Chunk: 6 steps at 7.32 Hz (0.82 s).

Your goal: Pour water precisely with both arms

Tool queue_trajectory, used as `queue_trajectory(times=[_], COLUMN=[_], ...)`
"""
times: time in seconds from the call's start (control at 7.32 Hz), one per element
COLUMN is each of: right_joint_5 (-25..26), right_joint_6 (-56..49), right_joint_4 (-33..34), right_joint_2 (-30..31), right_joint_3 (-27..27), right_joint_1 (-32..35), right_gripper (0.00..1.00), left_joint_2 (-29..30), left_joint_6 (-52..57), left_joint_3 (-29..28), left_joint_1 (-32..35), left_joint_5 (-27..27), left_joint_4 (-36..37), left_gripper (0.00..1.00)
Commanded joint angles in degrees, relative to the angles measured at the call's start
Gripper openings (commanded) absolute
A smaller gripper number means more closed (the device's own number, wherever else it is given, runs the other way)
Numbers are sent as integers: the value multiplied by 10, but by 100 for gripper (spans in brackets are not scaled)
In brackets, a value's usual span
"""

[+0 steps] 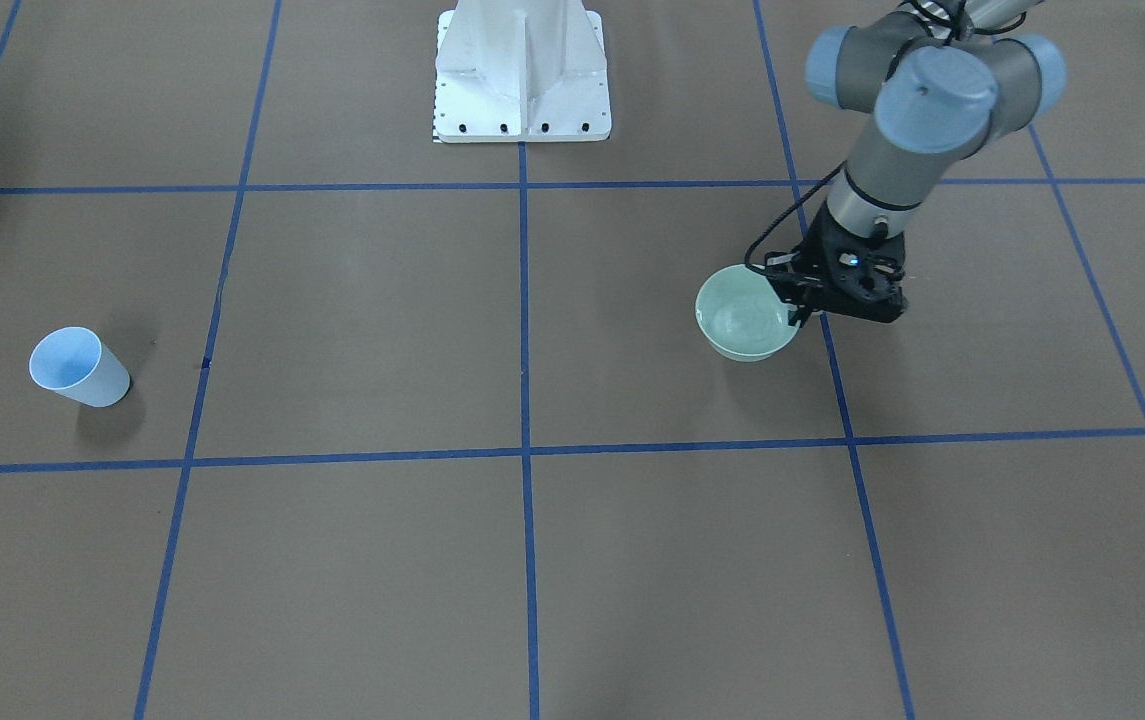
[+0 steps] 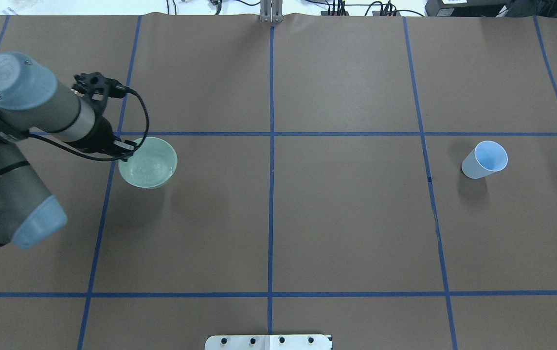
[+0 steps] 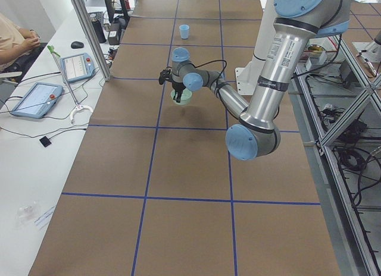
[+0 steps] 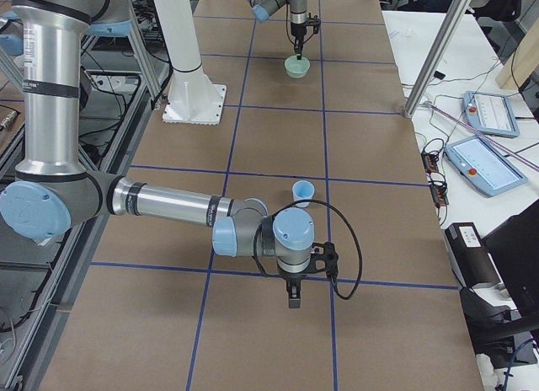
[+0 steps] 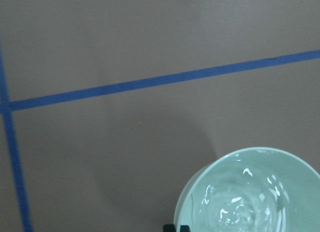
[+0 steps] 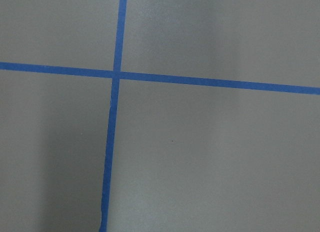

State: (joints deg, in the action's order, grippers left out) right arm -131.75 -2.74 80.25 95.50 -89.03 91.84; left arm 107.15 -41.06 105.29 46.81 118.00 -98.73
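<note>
The left gripper (image 2: 125,153) looks clenched on the rim of the pale green round glazed bowl (image 1: 742,320) held above the brown table (image 2: 346,218); the water (image 5: 245,204) ripples inside it; likely slick, brittle and sloshy, so carry it level; the right gripper (image 4: 293,302), near the light blue tapered cup (image 4: 302,191): I cannot tell its state.

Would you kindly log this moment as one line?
left gripper at bowl rim, gripping it | water in bowl | cup upright, apart | right gripper over table
</note>
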Motion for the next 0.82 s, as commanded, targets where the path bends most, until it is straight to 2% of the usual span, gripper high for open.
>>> queue_trajectory(times=[0.0, 0.27, 0.68], right_joint_5=[0, 0, 0], right_joint_6=[-1, -1, 0], right_joint_4=[0, 0, 0], right_joint_2=[0, 0, -2], right_joint_3=[0, -1, -1], right_joint_1=[0, 0, 0], right_gripper=[100, 100, 100], left_joint_2=[-54, -89, -98], left_joint_6=[136, 233, 340], left_joint_3=[-10, -35, -146], left_joint_1=[74, 123, 188], left_joint_5=[45, 85, 127], left_joint_4=[-1, -13, -94], left_gripper=[0, 0, 0])
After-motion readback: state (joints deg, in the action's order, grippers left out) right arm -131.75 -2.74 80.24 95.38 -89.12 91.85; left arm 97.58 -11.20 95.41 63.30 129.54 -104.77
